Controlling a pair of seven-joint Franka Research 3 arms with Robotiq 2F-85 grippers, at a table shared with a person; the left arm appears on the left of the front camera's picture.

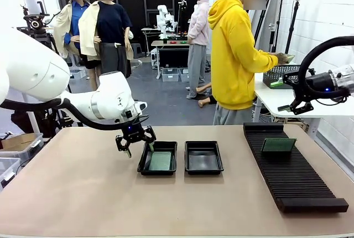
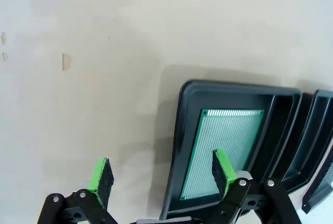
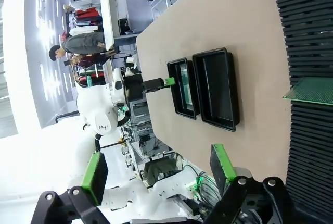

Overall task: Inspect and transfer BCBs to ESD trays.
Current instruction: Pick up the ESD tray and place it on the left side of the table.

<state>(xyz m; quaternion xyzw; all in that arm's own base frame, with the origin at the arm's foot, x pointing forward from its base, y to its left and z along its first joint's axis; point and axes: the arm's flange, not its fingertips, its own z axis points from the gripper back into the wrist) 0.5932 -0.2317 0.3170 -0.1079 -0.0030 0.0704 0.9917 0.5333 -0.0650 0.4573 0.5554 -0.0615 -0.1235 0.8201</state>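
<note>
- left gripper (image 2: 161,173): jaws wide, nothing between them. 1 green pad hangs over bare table (image 2: 78,104), the other over the loaded ESD tray (image 2: 179,146), so that tray's rim lies between the pads.
- flat BCB (image 2: 229,146): lies on that tray's floor, under and just beyond the inner pad. Looks placed.
- Risk: a straight drop from here would land a finger inside the tray. The tray could tip or skid and the board could hop out. Lifting clear first seems safer.
- empty ESD tray (image 1: 188,158): just beside the loaded one, on the side away from this gripper. A shoved tray would likely knock it out of line.
- right gripper (image 3: 158,169): also wide and empty, raised, well apart from the rack (image 1: 293,182).
- upright BCB (image 1: 278,145): stands in a rack slot, below and ahead of the right gripper. Probably the next pick.
- Risk: it is a thin board on edge. An off-centre pinch could twist it in the slot or let it slip, and a slanted approach could catch the ribs.
- Risk: the person (image 1: 235,55) and the wire basket (image 1: 282,74) are near the right gripper, and a wide swing could catch either.
</note>
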